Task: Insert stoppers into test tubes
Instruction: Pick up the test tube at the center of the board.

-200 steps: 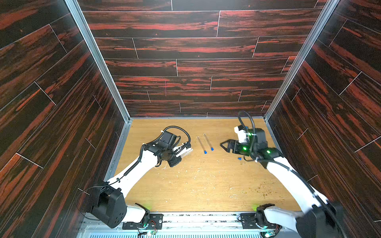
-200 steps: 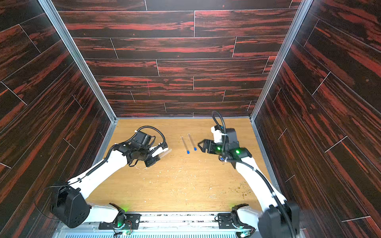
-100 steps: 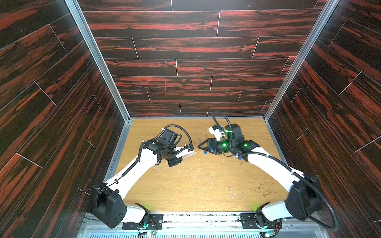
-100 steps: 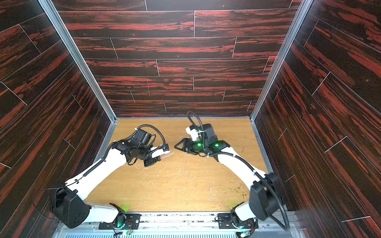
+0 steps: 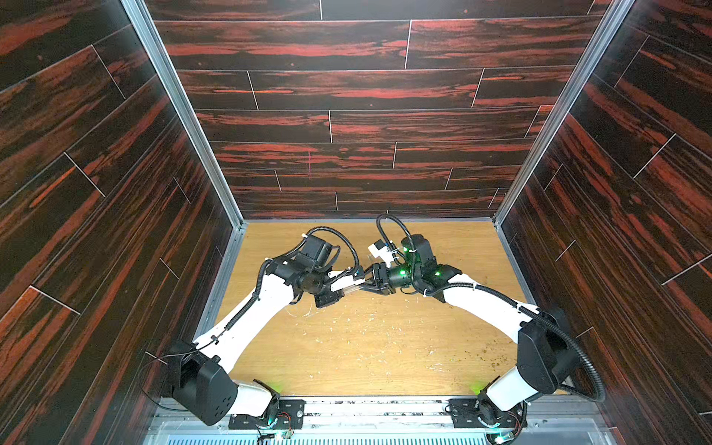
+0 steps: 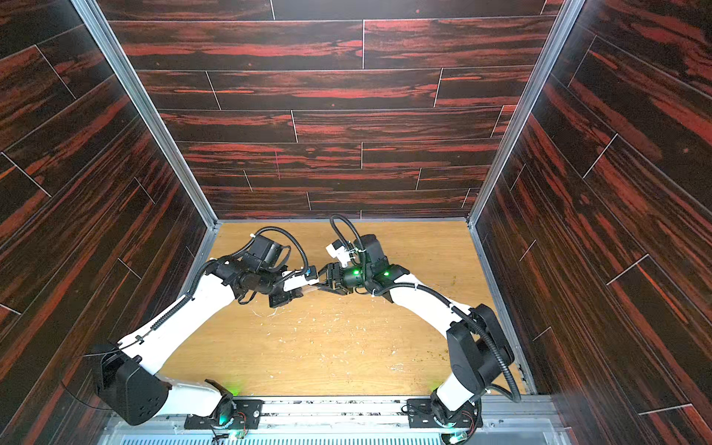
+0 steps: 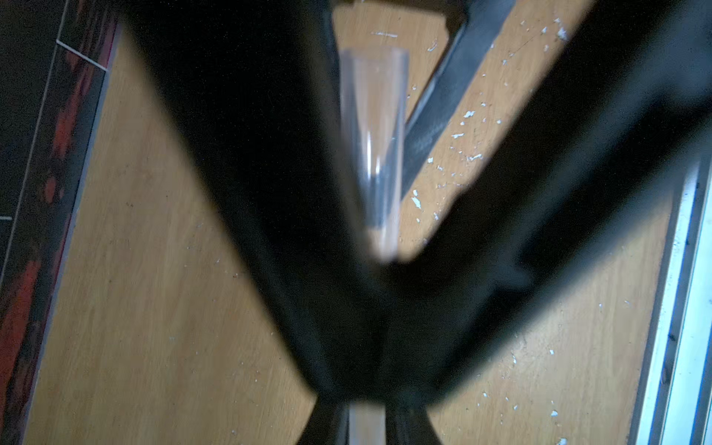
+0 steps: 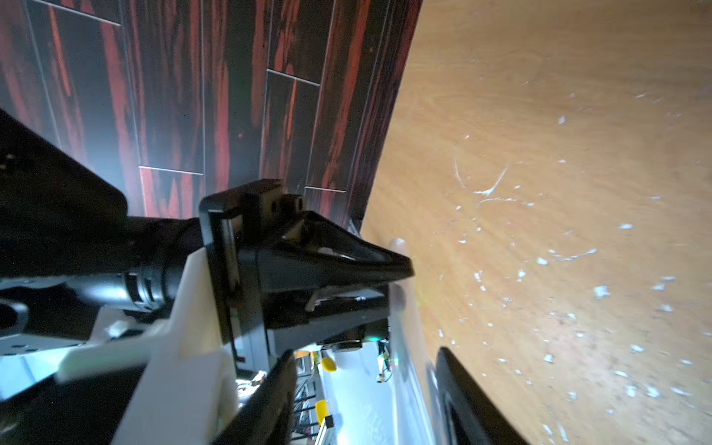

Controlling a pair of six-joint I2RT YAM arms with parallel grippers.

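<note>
Left gripper is clamped tight on a clear test tube, holding it roughly level above the table near its middle, with the tube's free length sticking out forward. Right gripper meets it tip to tip in both top views, its fingers standing partly apart. The right wrist view shows the tube's free length running between them, close beside one finger with a clear gap to the other, so this gripper surrounds the tube without visibly pinching it.
</note>
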